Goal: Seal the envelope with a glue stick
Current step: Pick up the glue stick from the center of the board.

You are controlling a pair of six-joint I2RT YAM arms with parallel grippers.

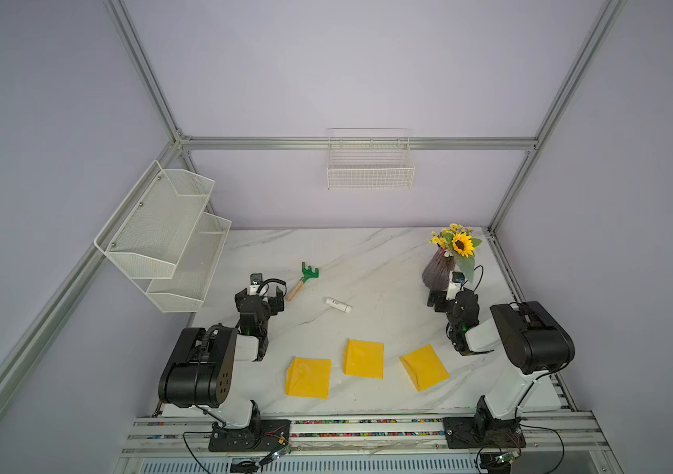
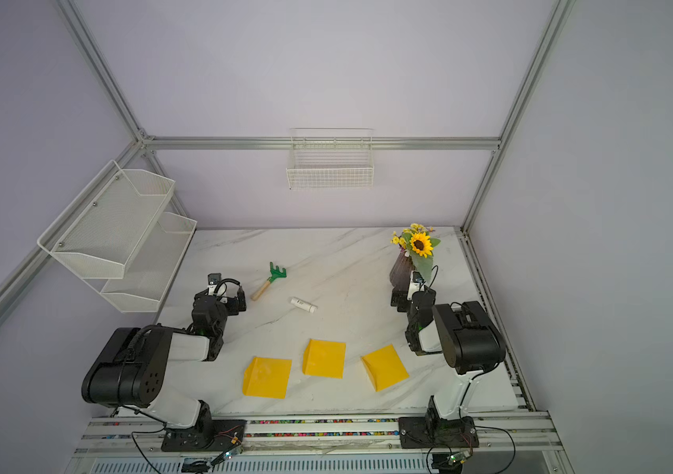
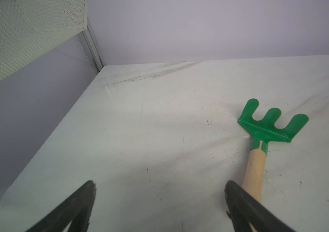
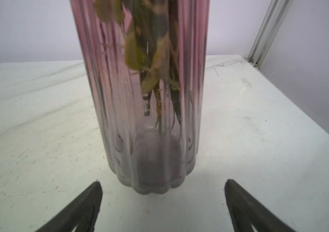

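The glue stick (image 1: 338,304) (image 2: 303,304), a small white tube with a dark-marked label, lies on its side mid-table in both top views. Three yellow envelopes lie flat in a row nearer the front: left (image 1: 308,377), middle (image 1: 363,358), right (image 1: 424,366). My left gripper (image 1: 260,292) (image 3: 159,186) is open over bare marble, left of the glue stick, with nothing between its fingers. Over at the right, my right gripper (image 1: 452,293) (image 4: 162,185) is open and empty, just short of the vase's base. Neither wrist view shows the glue stick or an envelope.
A toy rake (image 1: 304,280) (image 3: 268,128) with a green head and wooden handle lies beside my left gripper's right finger. A ribbed purple glass vase (image 1: 439,271) (image 4: 147,100) of flowers stands at the back right. A white mesh rack (image 1: 170,238) hangs on the left wall, a wire basket (image 1: 369,164) on the back wall.
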